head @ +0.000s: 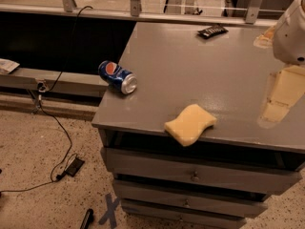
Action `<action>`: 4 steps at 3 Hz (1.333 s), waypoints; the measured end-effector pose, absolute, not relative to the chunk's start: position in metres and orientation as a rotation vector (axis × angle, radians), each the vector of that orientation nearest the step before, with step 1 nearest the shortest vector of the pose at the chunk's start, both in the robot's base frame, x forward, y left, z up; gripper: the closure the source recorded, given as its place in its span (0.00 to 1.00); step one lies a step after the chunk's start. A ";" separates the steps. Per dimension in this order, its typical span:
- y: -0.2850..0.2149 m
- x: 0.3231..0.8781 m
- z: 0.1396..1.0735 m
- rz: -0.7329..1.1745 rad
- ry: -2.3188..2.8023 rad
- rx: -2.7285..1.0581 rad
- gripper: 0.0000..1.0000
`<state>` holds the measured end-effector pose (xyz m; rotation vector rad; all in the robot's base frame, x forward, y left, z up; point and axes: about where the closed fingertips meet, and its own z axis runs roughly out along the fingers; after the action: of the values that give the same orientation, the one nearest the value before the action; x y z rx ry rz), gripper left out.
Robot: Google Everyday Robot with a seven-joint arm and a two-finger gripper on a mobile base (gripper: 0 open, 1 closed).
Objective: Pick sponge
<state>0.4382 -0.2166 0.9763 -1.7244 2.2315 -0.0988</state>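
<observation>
In the camera view, the sponge (189, 124) lay at the front of the desk (200, 70), one corner hanging past the edge above the drawers (190, 175). A sideways nudge or a glancing touch would likely have tipped it off onto the floor (38, 142), and soft foam squashes, so a shallow pinch might have slipped. The can (117, 77) lay on its side by the left edge, well apart, and seemed no threat. The hand (282, 97) hovered at the right edge of the view, the sponge well to its left and nearer the front. The hand was wide open.
</observation>
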 end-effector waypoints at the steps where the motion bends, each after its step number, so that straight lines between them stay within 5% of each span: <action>1: -0.217 0.438 0.976 -0.099 2.231 -1.724 0.00; 4: -0.174 0.449 0.908 0.088 2.031 -2.015 0.00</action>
<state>0.4485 -0.1742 0.9075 -2.0146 2.0314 0.0882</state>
